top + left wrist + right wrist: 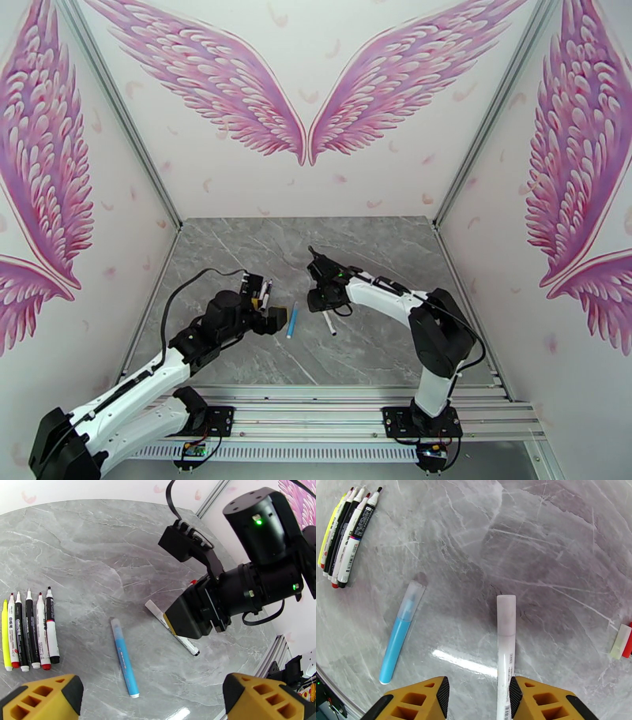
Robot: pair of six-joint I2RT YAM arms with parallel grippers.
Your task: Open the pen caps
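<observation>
The left end effector (152, 691) hangs above the gray counter (98, 539). Its 2 yellow fingers (47, 697) are far apart with nothing between them. In the left wrist view a row of 6 pens (29, 632) lies side by side at the left of the frame. 1 is yellow and the others are white or black with red or black ends, and their thin tips point up the frame. The blue pen (123, 655) lies alone in the lower middle of that view. Its see-through cap (412, 594) is on it, at its top end in the right wrist view. The right end effector (478, 687) is low over the white pen (505, 638). Its fingers are apart, and the pen runs up between them, close beside the finger on the right of the frame. I cannot tell if they touch. The white pen's cloudy cap (506, 608) is on, in the middle of the frame. At the right edge of that view 2 small short caps (621, 642), 1 white and 1 red, lie together on the counter. In the top view the blue pen lies between the 2 end effectors.
</observation>
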